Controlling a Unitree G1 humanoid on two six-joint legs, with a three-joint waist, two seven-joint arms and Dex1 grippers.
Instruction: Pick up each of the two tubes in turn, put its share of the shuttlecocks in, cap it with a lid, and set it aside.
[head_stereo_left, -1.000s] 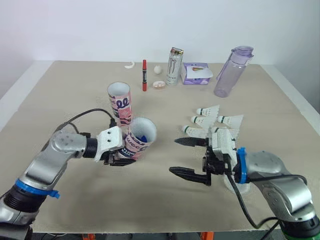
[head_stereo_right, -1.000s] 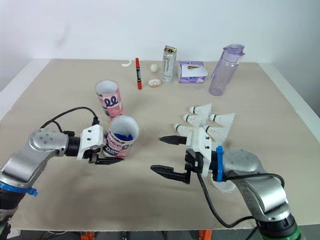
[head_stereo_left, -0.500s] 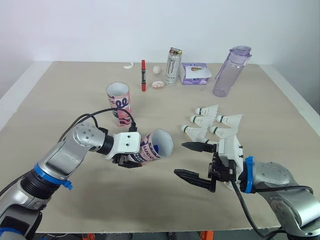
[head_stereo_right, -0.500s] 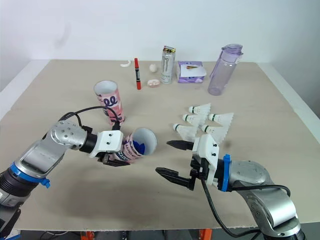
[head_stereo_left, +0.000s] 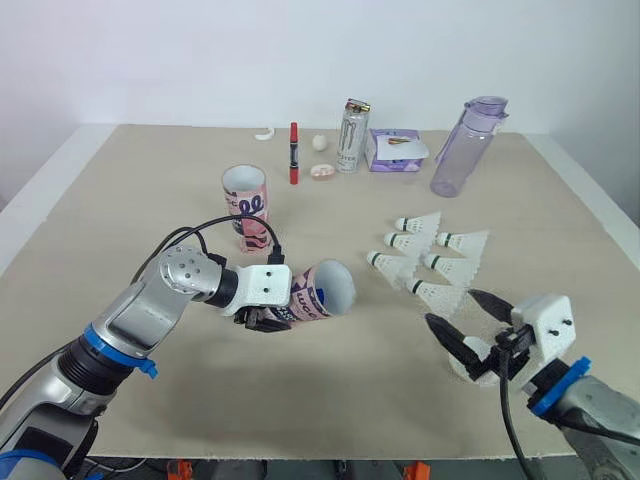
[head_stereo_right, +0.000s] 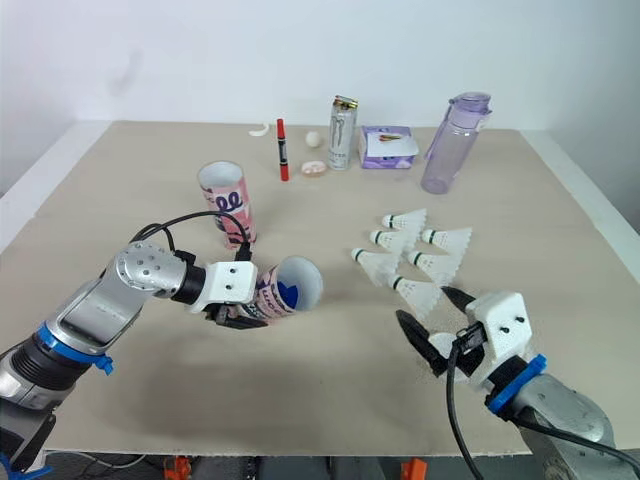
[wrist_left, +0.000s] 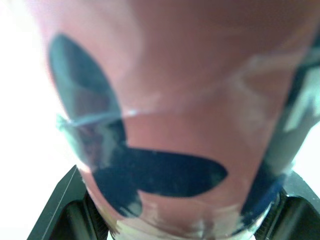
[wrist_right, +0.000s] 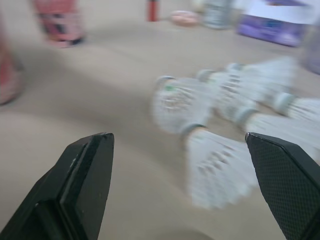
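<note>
Two black fingers (wrist_left: 64, 209) of the left gripper (head_stereo_left: 265, 318) are pinching the held tube (head_stereo_left: 305, 300) near its base. It is lying almost on its side, and its open mouth is pointing toward the right gripper (head_stereo_left: 450, 307). Something blue (head_stereo_right: 288, 293) is sitting inside, too deep to identify. The right gripper is hovering beyond the held tube's mouth with its jaws spread wide, their tips just beside the nearest shuttlecock (head_stereo_left: 435, 293). A pale round thing (head_stereo_left: 466, 368) is lying partly hidden under that gripper; cannot tell what it is.

Count:
- Tubes: two, the second tube (head_stereo_left: 245, 205) standing upright behind the held tube.
- Shuttlecocks (head_stereo_left: 400, 241): six, clustered beyond the held tube's mouth.
</note>
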